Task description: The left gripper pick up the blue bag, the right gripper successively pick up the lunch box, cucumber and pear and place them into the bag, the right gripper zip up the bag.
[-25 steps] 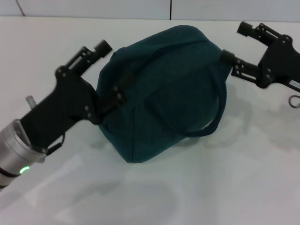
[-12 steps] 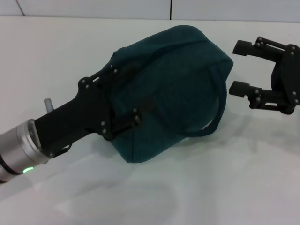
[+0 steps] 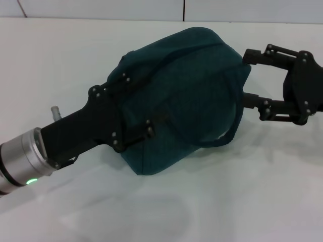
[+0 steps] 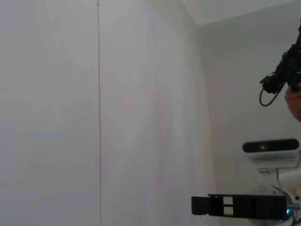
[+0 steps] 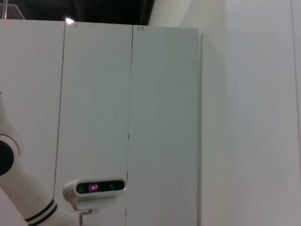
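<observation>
- The left gripper (image 3: 135, 108) reaches in from the near left of the white table (image 3: 237, 201) — its two black fingers are spread apart, both held above the near-left side of the blue bag (image 3: 186, 85), one high and one lower down.
- The bag sits bulging in the middle of the table, its dark strap (image 3: 233, 128) looping down the right side.
- Farther right, the right gripper (image 3: 247, 75) is parted too — the upper finger's tip hovers by the bag's top right corner, the lower one hovers by the strap side.
- Both wrist views show mostly walls and cabinet panels.
</observation>
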{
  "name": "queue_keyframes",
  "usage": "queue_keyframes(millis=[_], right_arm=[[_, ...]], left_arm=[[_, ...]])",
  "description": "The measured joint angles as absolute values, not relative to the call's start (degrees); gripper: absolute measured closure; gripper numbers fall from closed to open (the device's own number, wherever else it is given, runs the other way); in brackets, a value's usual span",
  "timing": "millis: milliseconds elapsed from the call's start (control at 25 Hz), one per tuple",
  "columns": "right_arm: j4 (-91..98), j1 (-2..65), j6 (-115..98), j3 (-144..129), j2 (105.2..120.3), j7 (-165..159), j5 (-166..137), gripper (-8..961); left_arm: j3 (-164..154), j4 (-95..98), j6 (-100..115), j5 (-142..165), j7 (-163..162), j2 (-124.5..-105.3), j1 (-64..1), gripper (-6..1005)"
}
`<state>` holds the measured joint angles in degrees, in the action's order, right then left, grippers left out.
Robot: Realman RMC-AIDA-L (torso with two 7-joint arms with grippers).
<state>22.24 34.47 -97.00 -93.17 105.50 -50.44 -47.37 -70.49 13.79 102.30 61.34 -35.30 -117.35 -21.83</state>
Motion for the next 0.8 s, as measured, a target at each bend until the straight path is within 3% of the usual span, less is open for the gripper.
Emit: queue_keyframes(millis=[160,400,800], right_arm=[[22.16,34.44,-96.9,-92.81,105.87,-50.43,-48.17,175],[23.52,31.76,-96.5,-85.17,107.96,-50.16,-51.79,176],[24.45,31.6,-96.67,-84.02,108.23,-50.64,-54.87,180]], left_arm=[[-70.49,13.92,102.31,62.22,-35.58,-117.09,-21.98,285],[-70.49,13.99,102.35,62.58,-35.6,-117.06,-21.97,286],[-70.49,13.97,102.3,63.39,-36.38,-117.03,-22.41,285]])
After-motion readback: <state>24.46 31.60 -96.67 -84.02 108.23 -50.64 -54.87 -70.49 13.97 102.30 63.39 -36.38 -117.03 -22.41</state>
